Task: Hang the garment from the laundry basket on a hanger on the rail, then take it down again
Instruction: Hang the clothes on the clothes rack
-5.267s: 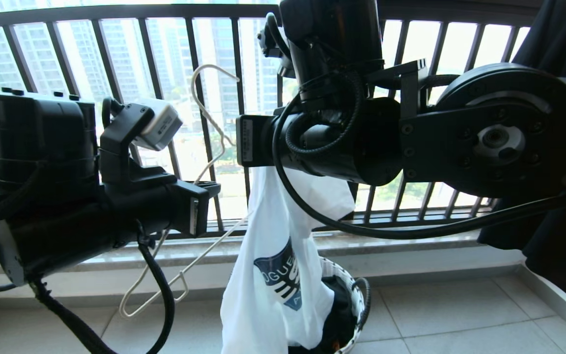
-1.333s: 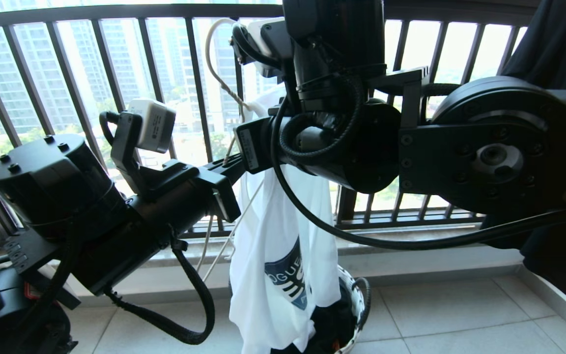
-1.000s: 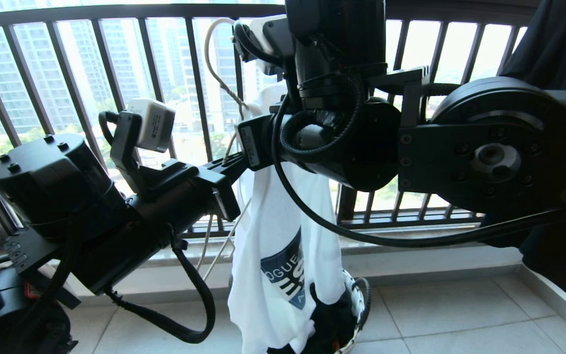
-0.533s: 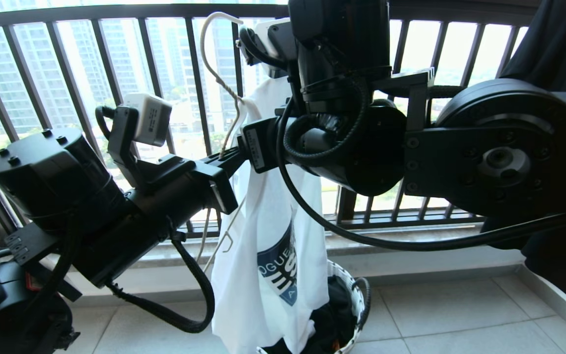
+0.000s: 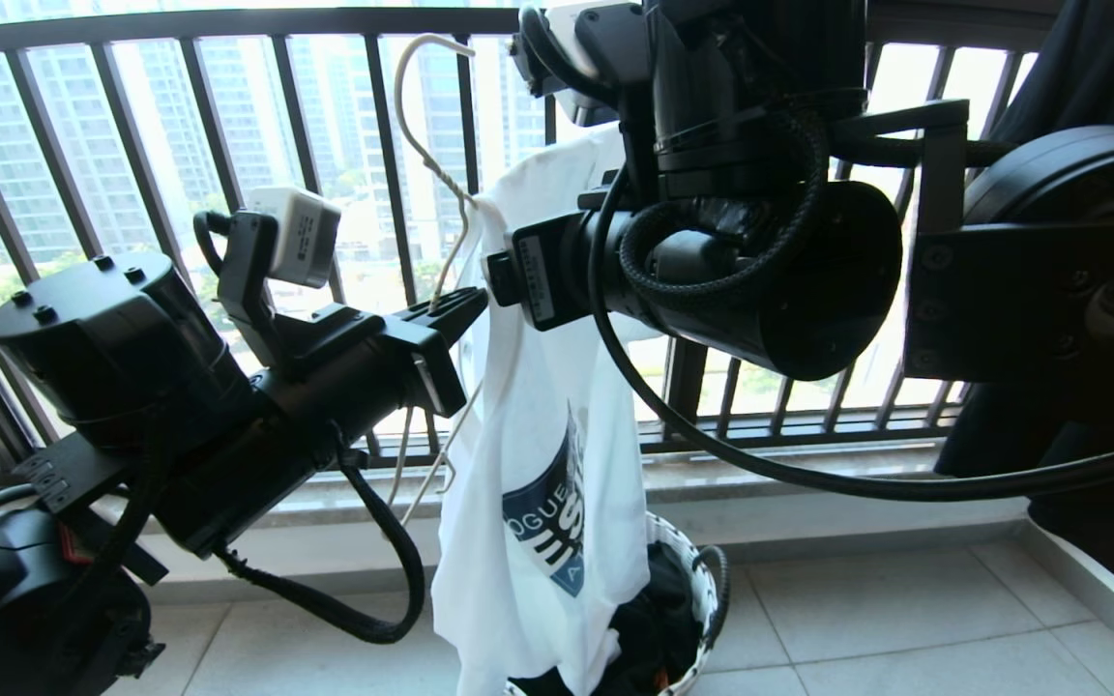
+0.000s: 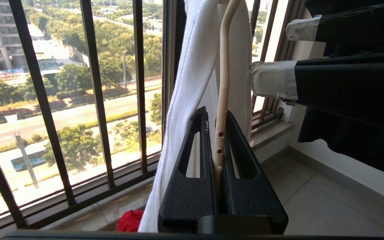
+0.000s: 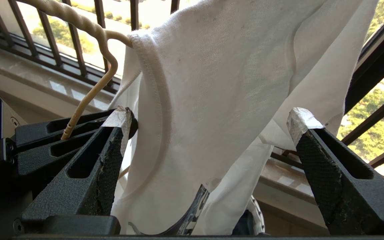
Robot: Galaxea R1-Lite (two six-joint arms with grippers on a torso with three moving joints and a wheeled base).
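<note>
Two tools in my view. My left tool (image 6: 216, 133): pressed together, pinching the hanger (image 6: 223, 83) wire below its twisted neck. My right tool (image 7: 208, 123): spread wide, tips either side of the garment (image 5: 542, 425), apparently not gripping. Garment: draped on the hanger, hanging above the laundry basket (image 5: 702, 590) on the floor, before the balcony railing (image 5: 228, 145).
</note>
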